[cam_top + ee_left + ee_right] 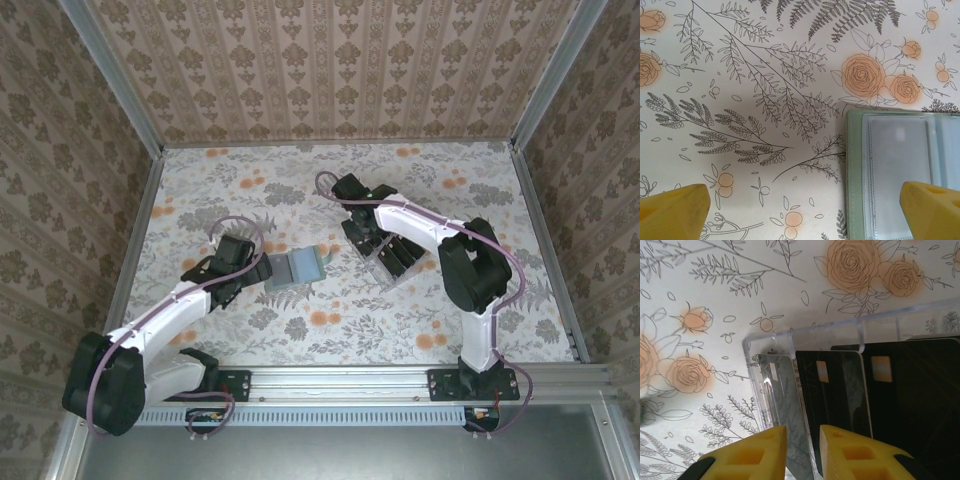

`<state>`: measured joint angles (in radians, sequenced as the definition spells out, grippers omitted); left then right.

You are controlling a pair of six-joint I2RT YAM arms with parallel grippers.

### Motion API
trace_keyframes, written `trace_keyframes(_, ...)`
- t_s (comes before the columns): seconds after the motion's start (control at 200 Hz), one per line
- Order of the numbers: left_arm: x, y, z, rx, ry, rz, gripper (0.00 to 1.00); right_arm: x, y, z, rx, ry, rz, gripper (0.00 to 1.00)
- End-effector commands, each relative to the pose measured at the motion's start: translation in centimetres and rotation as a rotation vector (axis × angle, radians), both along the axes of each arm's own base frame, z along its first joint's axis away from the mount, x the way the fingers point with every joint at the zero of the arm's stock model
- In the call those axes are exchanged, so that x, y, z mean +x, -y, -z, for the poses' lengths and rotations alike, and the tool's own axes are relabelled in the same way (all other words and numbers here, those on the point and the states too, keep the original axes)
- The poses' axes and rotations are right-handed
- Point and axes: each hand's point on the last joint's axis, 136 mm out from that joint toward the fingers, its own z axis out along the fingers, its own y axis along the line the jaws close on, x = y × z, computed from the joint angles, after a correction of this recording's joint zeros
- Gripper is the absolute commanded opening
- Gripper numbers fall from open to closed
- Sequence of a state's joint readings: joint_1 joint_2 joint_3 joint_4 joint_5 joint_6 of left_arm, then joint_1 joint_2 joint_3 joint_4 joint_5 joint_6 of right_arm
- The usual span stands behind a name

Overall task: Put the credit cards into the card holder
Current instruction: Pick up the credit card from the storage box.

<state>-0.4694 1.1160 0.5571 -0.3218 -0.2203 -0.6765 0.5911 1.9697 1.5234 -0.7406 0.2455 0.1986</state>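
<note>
The card holder [293, 267] lies open on the flowered table, sage-green edged with a bluish-grey clear-pocketed inside [900, 170]. My left gripper [262, 268] hovers at its left edge, open wide [804, 195]; one yellow fingertip [925, 200] is over the holder's pocket, the other over bare table. Black credit cards [398, 258] stand in a clear plastic rack [805, 335]. My right gripper [363, 233] reaches down over that rack, open with its jaws drawn narrow [803, 432], straddling the left edge of the leftmost black card [835, 390]. Another card [910, 405] stands to its right.
The clear rack [385, 270] sits right of the holder at mid-table. Wallpapered walls with metal posts [135, 110] enclose the table on three sides. A metal rail [340, 380] runs along the near edge by the arm bases.
</note>
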Motion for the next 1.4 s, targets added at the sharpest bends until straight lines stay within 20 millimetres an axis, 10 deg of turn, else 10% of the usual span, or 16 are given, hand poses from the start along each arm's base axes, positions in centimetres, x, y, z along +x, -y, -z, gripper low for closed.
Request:
trace_keyframes(0.0,0.4,0.0,-0.6,0.005,0.007,0.001,1.00,0.1,0.7,0.4,-0.100,0.005,-0.022,0.26)
trace_keyframes(1.39,0.4,0.2,-0.3,-0.003,0.006,0.007,1.00,-0.5,-0.9,0.4,0.117,-0.047,0.020,0.09)
